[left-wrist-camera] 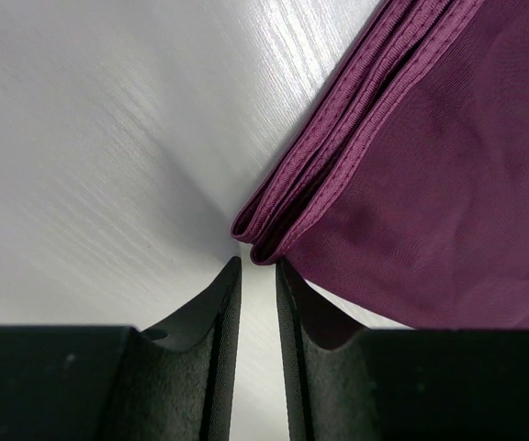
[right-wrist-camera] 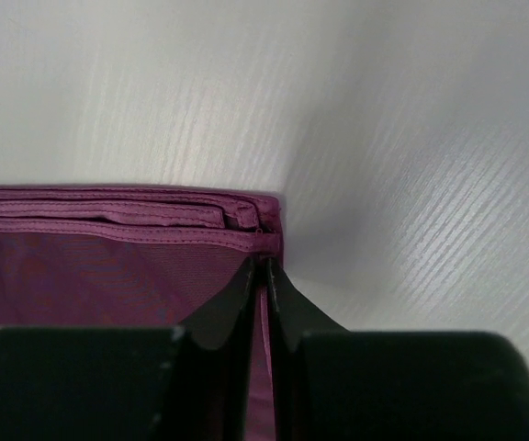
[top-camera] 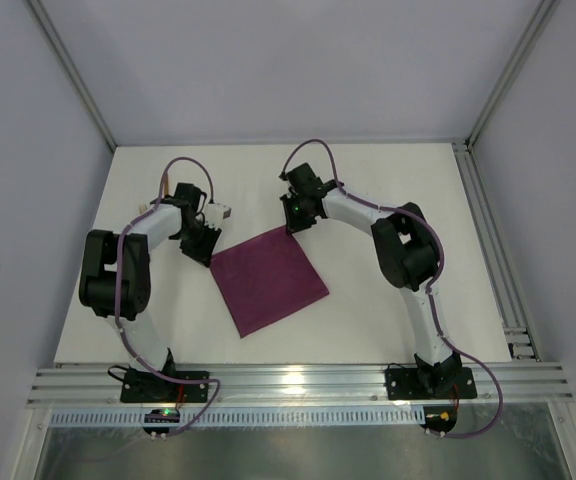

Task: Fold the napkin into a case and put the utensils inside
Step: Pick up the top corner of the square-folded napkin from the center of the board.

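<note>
On the white bench (top-camera: pixel 388 190), seen from above, you have the left arm (top-camera: pixel 118 270) bent in from the left edge and the right arm (top-camera: pixel 408 250) reaching in from the right. Both wrists are turned down toward the middle. Between them, about the centre of the bench, lies the napkin (top-camera: pixel 268 280). It is flat and magenta-purple, turned like a diamond with one corner toward the far edge and one toward the left edge. The left gripper (top-camera: pixel 206 252) sits at the left-pointing corner and the right gripper (top-camera: pixel 294 222) at the far corner. The top view is too coarse to show you either pair of jaws or the cloth's thickness. Your wrist cameras fill that in. The left one shows the napkin as several stitched layers stacked at the corner, which lies right at the tips of the dark fingers (left-wrist-camera: pixel 205 349). Those jaws stand a narrow slit apart with bare bench showing through. You cannot tell whether the tips pinch the corner or only touch it. The right wrist view shows layered hems running along the edge to the corner. There the fingers (right-wrist-camera: pixel 219 312) are drawn almost together on the hem, with a thin strip of magenta in the slit, so they are clamped on the cloth.
</note>
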Controlling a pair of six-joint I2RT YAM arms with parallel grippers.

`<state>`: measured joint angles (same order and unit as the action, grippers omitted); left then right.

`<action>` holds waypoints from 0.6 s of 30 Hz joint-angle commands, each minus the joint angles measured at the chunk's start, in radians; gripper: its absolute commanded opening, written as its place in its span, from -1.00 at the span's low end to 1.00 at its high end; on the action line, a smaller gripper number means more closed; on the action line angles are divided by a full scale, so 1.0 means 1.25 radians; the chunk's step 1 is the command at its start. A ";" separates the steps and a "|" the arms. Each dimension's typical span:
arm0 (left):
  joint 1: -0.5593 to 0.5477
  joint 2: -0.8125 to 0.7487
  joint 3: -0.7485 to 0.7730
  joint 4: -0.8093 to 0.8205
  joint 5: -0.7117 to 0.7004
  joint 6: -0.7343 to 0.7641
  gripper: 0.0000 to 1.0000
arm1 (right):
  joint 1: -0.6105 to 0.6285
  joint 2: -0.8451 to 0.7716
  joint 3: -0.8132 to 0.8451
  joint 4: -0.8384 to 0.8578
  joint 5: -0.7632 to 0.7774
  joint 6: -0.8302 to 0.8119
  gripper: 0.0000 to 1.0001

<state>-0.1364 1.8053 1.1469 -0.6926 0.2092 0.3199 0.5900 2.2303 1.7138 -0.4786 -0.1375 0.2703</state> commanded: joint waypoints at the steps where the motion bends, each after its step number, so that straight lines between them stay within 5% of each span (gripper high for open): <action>1: -0.001 0.003 -0.019 0.012 0.015 0.001 -0.53 | 0.007 0.011 0.017 -0.002 -0.003 0.008 -0.80; 4: -0.001 0.000 -0.019 0.010 0.015 0.001 -0.53 | 0.005 -0.004 0.017 0.000 -0.002 0.005 -0.92; 18: -0.001 -0.012 -0.022 0.008 0.015 0.003 -0.54 | 0.056 -0.099 0.013 -0.023 0.085 -0.028 -0.92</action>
<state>-0.1364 1.8011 1.1423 -0.6891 0.2092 0.3206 0.6353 2.2059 1.7138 -0.4976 -0.0753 0.2596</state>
